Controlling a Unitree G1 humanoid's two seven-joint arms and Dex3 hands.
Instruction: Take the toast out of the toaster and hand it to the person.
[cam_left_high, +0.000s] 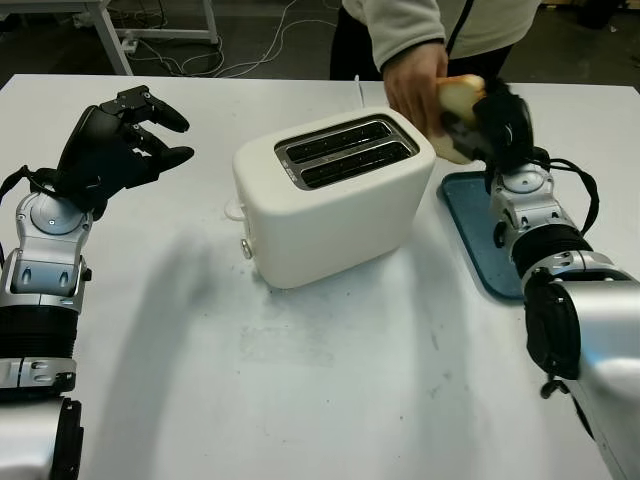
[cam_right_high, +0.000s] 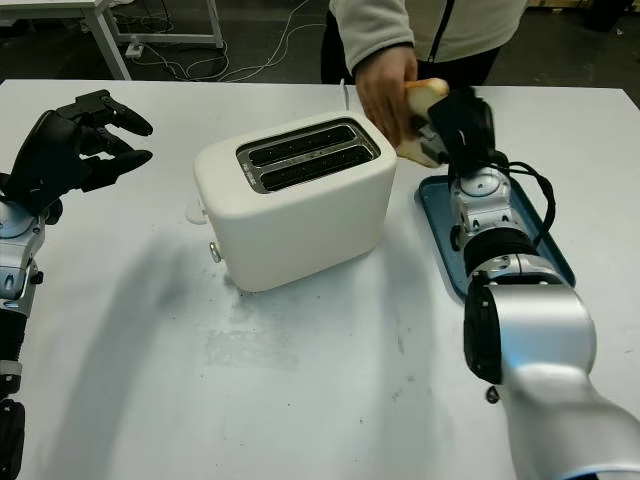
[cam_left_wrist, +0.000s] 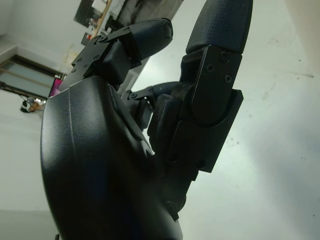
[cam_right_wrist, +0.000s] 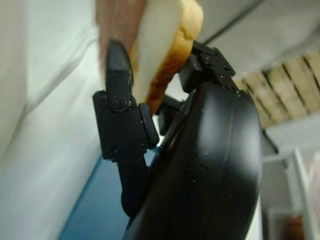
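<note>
Above the far right corner of the toaster (cam_left_high: 325, 196), the right hand (cam_left_high: 490, 122) is opening to let go of the toast (cam_left_high: 456, 104) — a person's hand (cam_left_high: 412, 85) touches the same slice from the other side. Beneath them lies a blue tray (cam_left_high: 478, 235) on the white desk (cam_left_high: 330, 380). Left hand (cam_left_high: 120, 145) — empty, raised over the desk's left side.
</note>
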